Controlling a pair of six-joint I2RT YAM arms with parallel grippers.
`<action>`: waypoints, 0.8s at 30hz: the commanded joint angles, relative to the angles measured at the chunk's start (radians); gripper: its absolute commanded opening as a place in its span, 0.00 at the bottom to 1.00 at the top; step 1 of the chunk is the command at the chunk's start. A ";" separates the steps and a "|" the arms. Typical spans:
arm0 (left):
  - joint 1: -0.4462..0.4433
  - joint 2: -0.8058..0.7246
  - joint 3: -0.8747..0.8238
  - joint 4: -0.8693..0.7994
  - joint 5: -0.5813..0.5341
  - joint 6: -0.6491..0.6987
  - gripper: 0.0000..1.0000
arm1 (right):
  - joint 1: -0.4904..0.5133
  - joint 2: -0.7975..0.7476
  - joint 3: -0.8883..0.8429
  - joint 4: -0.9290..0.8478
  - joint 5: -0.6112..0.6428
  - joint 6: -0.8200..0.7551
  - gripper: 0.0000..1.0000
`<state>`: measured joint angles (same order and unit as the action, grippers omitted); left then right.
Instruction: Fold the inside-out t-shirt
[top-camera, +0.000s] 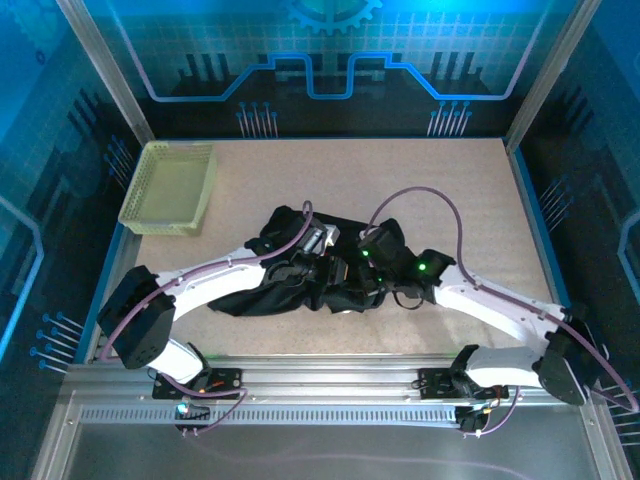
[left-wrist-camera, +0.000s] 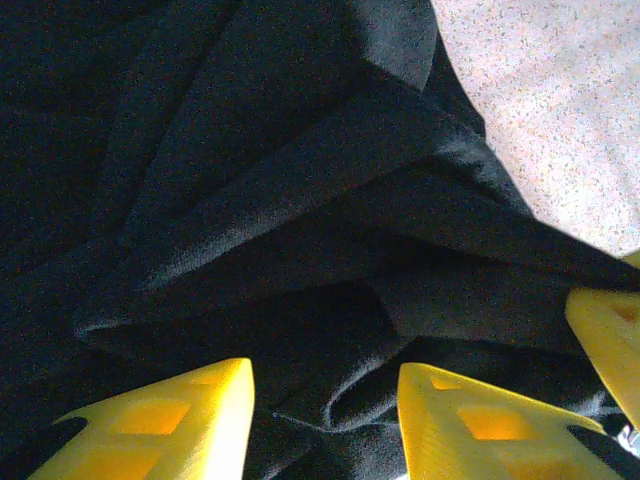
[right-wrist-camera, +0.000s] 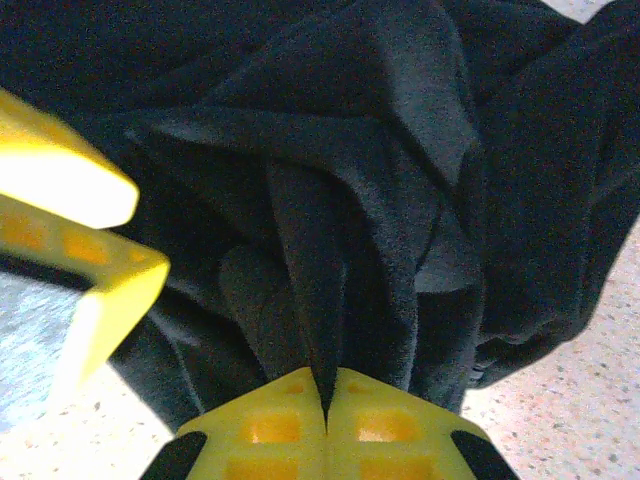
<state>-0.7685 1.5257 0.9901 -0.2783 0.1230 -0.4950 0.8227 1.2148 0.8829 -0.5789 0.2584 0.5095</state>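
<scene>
1. Presently, the inside-out t-shirt (top-camera: 262, 295) lies as a crumpled black heap on the near middle of the table (top-camera: 430, 180), with both arms reaching over it. We see no flat panel, no straight hem and no laid-out sleeve.
2. The right gripper (right-wrist-camera: 325, 385) is closed, its two yellow fingers pressed together on a narrow ridge of the shirt fabric. Folds fan upward from that pinch.
3. The left gripper (left-wrist-camera: 325, 375) stands with its jaws apart, low over the cloth. Rumpled fabric lies in the gap, but we see nothing clamped there.
4. The two grippers work close together over the middle of the heap. From each wrist camera, a yellow finger of the other gripper shows at the edge.
5. We judge the step in hand to be the early one, taking hold of the bunched garment so that it can be spread. No fold has been made yet.
6. The next move calls for a second firm hold by the left gripper on a separate part of the cloth. The two holds must then be drawn apart to flatten the shirt.
7. Count:
   - one t-shirt
   - two arms
   - two grippers
   - one pale yellow-green mesh basket (top-camera: 160, 222), standing at the far left of the table, well apart from the shirt
</scene>
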 joint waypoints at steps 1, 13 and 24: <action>-0.025 0.023 0.023 0.007 0.002 0.029 0.46 | -0.018 -0.074 -0.071 0.102 -0.135 0.021 0.00; -0.038 0.078 0.031 0.007 -0.056 0.049 0.50 | -0.113 -0.242 -0.150 0.244 -0.352 0.073 0.00; -0.038 0.148 0.078 0.065 -0.077 0.014 0.41 | -0.123 -0.241 -0.218 0.231 -0.258 0.139 0.00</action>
<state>-0.8017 1.6558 1.0302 -0.2497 0.0566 -0.4744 0.7174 0.9779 0.6838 -0.3393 -0.0525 0.6006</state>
